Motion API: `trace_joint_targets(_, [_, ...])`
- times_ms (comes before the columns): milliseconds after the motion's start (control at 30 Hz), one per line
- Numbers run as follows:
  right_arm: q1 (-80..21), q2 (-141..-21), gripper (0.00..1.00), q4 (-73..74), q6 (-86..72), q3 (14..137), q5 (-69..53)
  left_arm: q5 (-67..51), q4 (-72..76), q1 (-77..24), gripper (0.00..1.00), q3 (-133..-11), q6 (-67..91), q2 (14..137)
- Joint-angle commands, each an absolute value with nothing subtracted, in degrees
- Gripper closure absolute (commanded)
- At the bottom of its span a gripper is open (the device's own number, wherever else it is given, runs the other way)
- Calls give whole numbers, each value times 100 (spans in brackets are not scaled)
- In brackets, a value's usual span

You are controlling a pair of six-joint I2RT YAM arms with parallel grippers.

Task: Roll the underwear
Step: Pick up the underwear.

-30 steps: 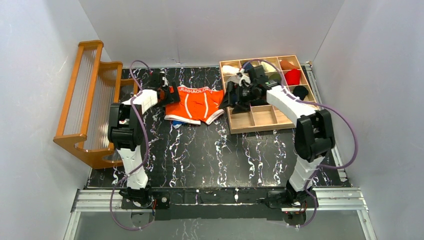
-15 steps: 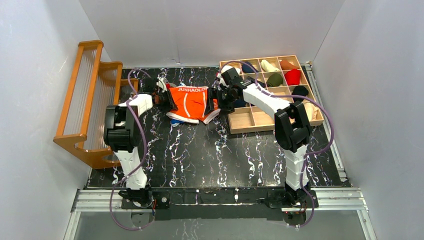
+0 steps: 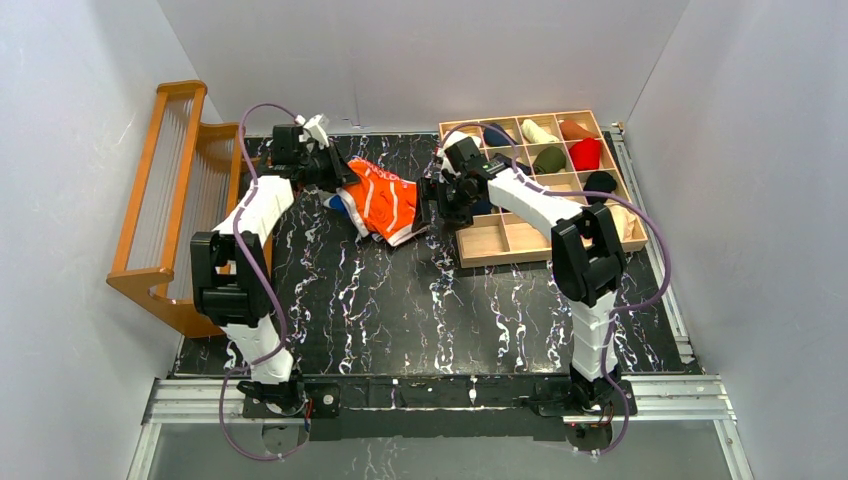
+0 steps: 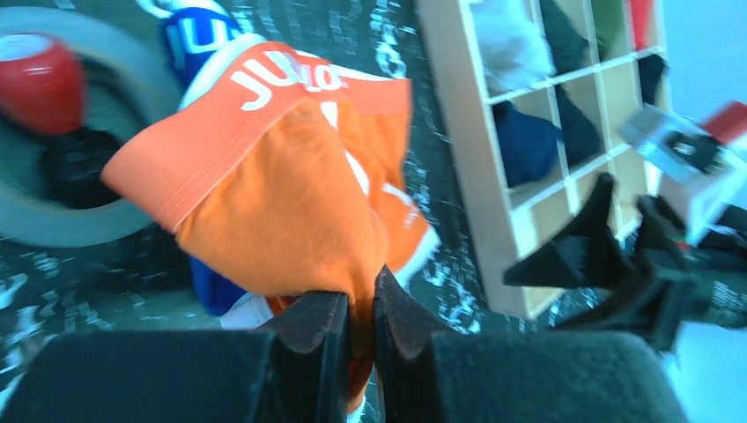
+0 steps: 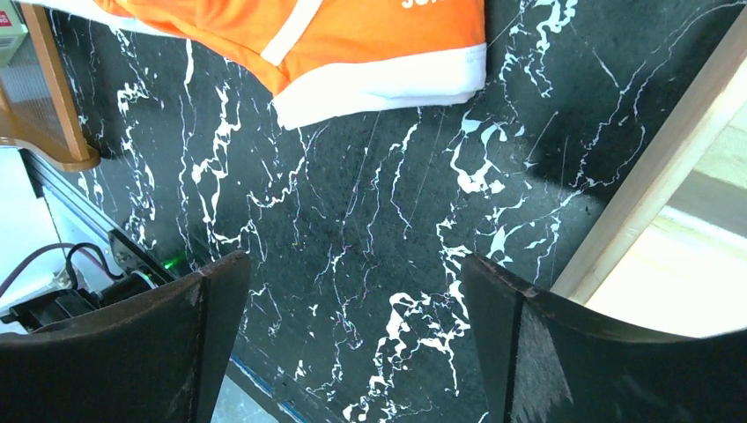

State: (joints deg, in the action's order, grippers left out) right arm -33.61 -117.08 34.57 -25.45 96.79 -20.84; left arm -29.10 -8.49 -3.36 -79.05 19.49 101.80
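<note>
The orange underwear (image 3: 383,201) hangs bunched and tilted from its left edge, its lower part resting on the black marbled table (image 3: 420,300). My left gripper (image 3: 344,172) is shut on a fold of that orange fabric (image 4: 282,194), pinched between its fingertips (image 4: 359,304). The blue underwear (image 4: 195,40) lies beneath and behind the orange pair, mostly hidden. My right gripper (image 3: 430,205) stands open just right of the orange pair, low over the table. In the right wrist view, only bare marble lies between its fingers (image 5: 352,264), with the white-trimmed orange hem (image 5: 370,79) beyond them.
A wooden divided tray (image 3: 508,247) holding several rolled garments sits at the back right, right beside my right gripper; its edge (image 5: 652,176) shows in the right wrist view. An orange wooden rack (image 3: 165,200) stands along the left side.
My left gripper has closed on the orange underwear's left edge and lifted it back, bunching the flat garment. My right arm moved slightly left and lower at the garment's right side.
</note>
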Motion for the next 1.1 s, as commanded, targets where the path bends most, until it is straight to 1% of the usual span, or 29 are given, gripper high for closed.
trace_joint_targets(0, [-3351,-11243,2,3387,-2597,9425,-2005,-4293,-1082,-812,100,-8207,1929,10025])
trace_joint_targets(133, [-3349,-11121,2,3198,-2742,9196,-2014,-4505,-1117,-1098,100,-8167,1755,10267])
trace_joint_targets(167, [-3349,-11100,2,3169,-2764,9139,-2008,-4394,-1168,-1128,100,-8165,1756,10341])
trace_joint_targets(200, [-3349,-11074,2,3157,-2776,9100,-2000,-4138,-1248,-1127,100,-8129,1797,10387])
trace_joint_targets(267, [-3350,-11043,1,3176,-2783,9038,-1959,-3119,-1545,-1117,100,-8041,1793,10453])
trace_joint_targets(367, [-3349,-10970,1,3199,-2778,8956,-1910,-1994,-1873,-1104,90,-7774,1818,10441])
trace_joint_targets(400, [-3349,-10950,1,3199,-2777,8930,-1919,-1720,-1987,-1088,85,-7678,1819,10429])
trace_joint_targets(500, [-3349,-10901,1,3211,-2777,8887,-1947,-1214,-2047,-1004,66,-7257,1919,10317])
trace_joint_targets(567, [-3349,-10898,1,3237,-2777,8895,-1971,-948,-2057,-938,63,-7049,1954,10232])
trace_joint_targets(633, [-3350,-10890,1,3257,-2771,8903,-2004,-803,-2060,-888,55,-6968,1960,10178])
trace_joint_targets(767, [-3349,-10906,1,3297,-2743,8942,-2033,-653,-2070,-844,46,-7144,1936,10102])
trace_joint_targets(900, [-3351,-10912,1,3322,-2729,8956,-2084,-672,-2115,-819,44,-7491,1896,10127])
trace_joint_targets(1000, [-3349,-10945,1,3326,-2729,8956,-2137,-1031,-2093,-788,47,-7703,1828,10259])
trace_joint_targets(1067, [-3349,-10951,1,3338,-2733,8956,-2160,-1213,-2153,-774,51,-7843,1804,10406])
